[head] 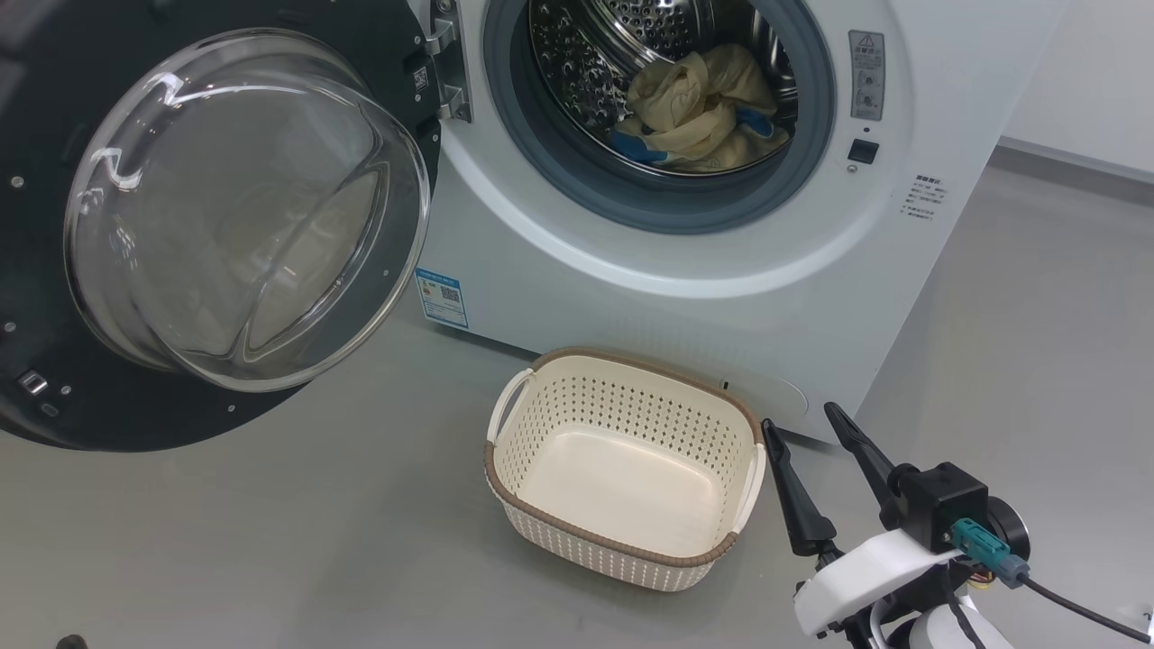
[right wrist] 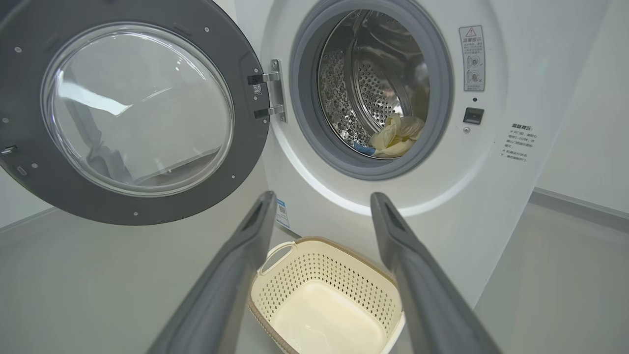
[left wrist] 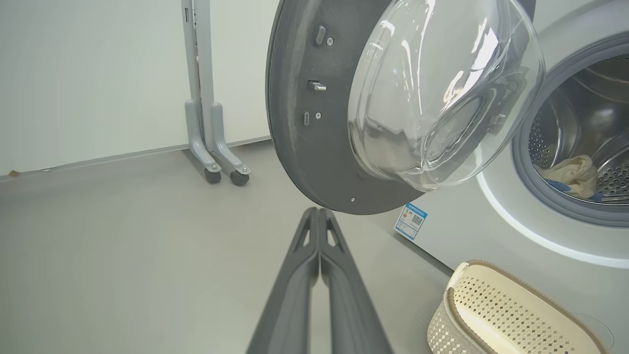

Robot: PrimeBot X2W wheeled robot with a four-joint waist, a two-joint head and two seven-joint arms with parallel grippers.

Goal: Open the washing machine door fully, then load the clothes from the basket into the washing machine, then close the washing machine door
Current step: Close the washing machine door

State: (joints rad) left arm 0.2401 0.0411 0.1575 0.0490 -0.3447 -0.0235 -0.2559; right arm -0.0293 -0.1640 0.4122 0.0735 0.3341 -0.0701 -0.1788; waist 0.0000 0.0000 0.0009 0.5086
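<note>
- Head view first: the washing machine door (head: 243,207) is swung wide open out at 10 o'clock, and the washing machine (head: 685,306) itself fills 12 to 2.
- The clothes (head: 699,113), pale yellow with bits of blue, are heaped inside the drum (head: 581,77) at about 1 o'clock.
- The basket (head: 595,541) sits on the floor (head: 270,541) at 6 o'clock, just in front of the machine, and it's empty.
- My right claw (head: 799,416) hangs at 4 o'clock, just beside the basket's right handle, jaws spread wide, holding nothing.
- Left wrist view: my left claw (left wrist: 318,211) is pinched fully shut on nothing, fingers pressed together and pointing to 12 at the door's bottom edge. It looks apart from the door, but I can't be sure.
- There the basket corner is at 4 o'clock, and the clothes peek out at 3.
- Right wrist view: my open fingers frame the empty basket at 6, with the door at 10 and the loaded drum at 1.
- So I reckon opening and loading are done, and only shutting the door is left. My guess is the closed left claw is meant to push it round.
</note>
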